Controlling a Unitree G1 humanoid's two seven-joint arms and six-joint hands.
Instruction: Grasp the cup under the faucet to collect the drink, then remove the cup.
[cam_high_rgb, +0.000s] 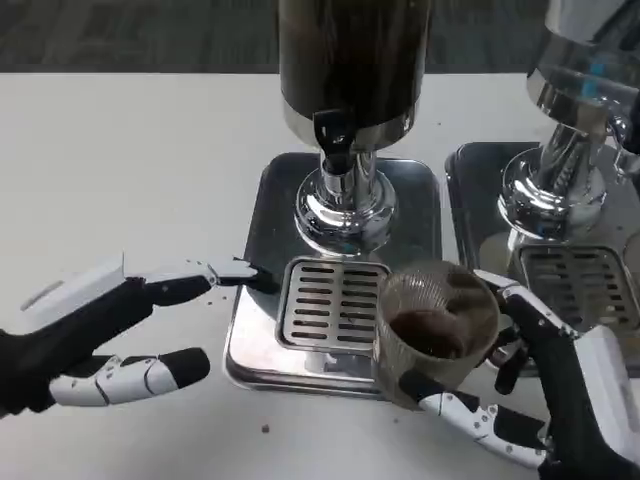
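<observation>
Head view: right hand (540, 390) holds cup (435, 335) containing dark drink (428, 332)

The top edge cuts off my dispenser (352, 60). The second dispenser (585, 90) runs off the right edge. My right hand (540, 390) hides part of the cup.

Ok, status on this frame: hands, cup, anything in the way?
Right hand grips the cup, dark drink inside, at the drip grate's right edge, off from the faucet. Left hand open beside the tray. Nothing blocking.
</observation>
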